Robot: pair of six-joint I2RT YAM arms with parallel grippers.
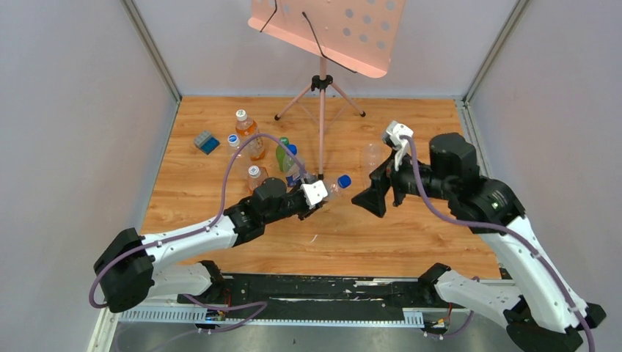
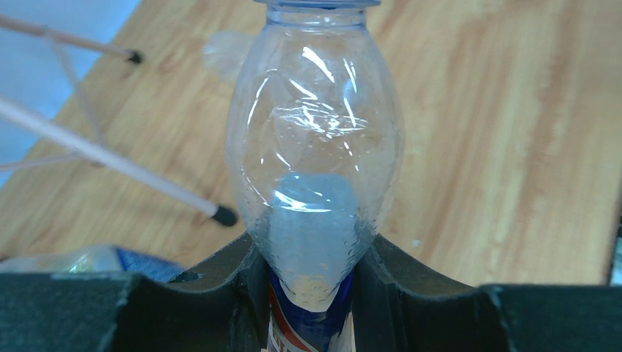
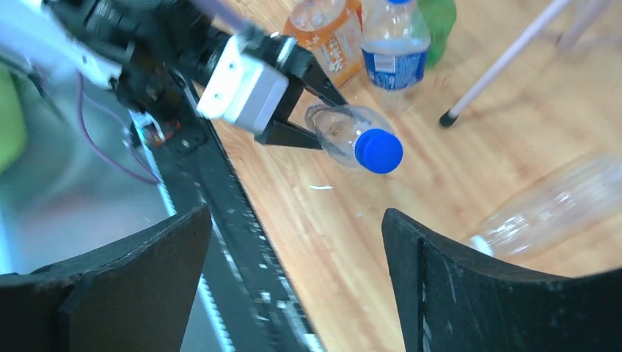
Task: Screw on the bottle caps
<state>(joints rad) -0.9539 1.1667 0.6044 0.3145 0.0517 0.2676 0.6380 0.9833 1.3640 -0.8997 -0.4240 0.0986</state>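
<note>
Blue cap [image 1: 344, 180] seated on a gripped clear bottle [image 2: 315, 147].
A wooden table [image 1: 411, 147] is enclosed by grey walls [image 1: 66, 110]. The bottle is clamped by the left gripper [image 1: 317, 192] and held roughly level, cap end turned toward the right gripper [image 1: 370, 199], whose fingers are spread and empty. A red-blue label [image 2: 308, 323] is seen; its writing cannot be read.

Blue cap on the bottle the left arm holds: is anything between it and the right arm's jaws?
Nothing visible. The right arm's jaws stand open, facing the blue cap across a clear gap above the table. The left arm's jaws are shut on its bottle.
</note>
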